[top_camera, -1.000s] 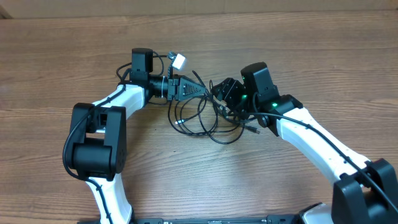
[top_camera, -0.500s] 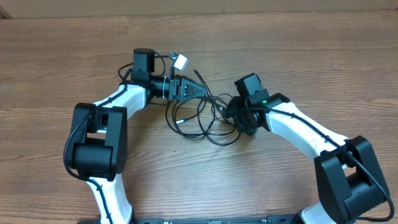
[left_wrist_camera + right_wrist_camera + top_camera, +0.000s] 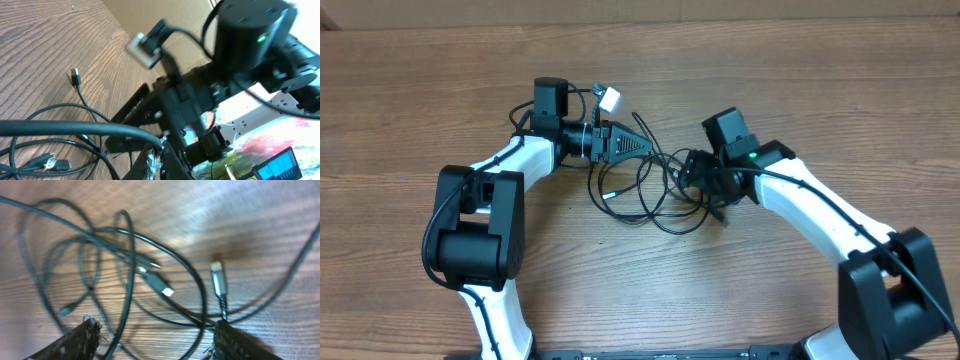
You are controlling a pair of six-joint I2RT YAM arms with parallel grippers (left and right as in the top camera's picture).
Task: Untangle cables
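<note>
The cables (image 3: 646, 196) lie in a loose tangle of thin black loops on the wooden worktop (image 3: 410, 90), between the two arms and slightly nearer than their tips. The loops overlap one another, and several plug ends show. From the left wrist, one dark plug (image 3: 75, 77) lies flat on the wood to the far left, apart from the loops. From the right wrist, two silver-tipped plugs (image 3: 218, 279) rest side by side among the crossing strands.

The left end effector (image 3: 648, 147) points right along the far edge of the tangle. Its jaws are fully closed, and in its wrist view one strand runs straight into the fingertips, raised off the wood, so it appears pinched there. A small white piece (image 3: 609, 98) stands just far of this end effector on a dark cord; what it is cannot be told.

The right end effector (image 3: 156, 328) hangs over the right side of the tangle with its jaws wide apart. Its two fingertips (image 3: 88, 332) frame the strands below, and nothing is gripped between them.
</note>
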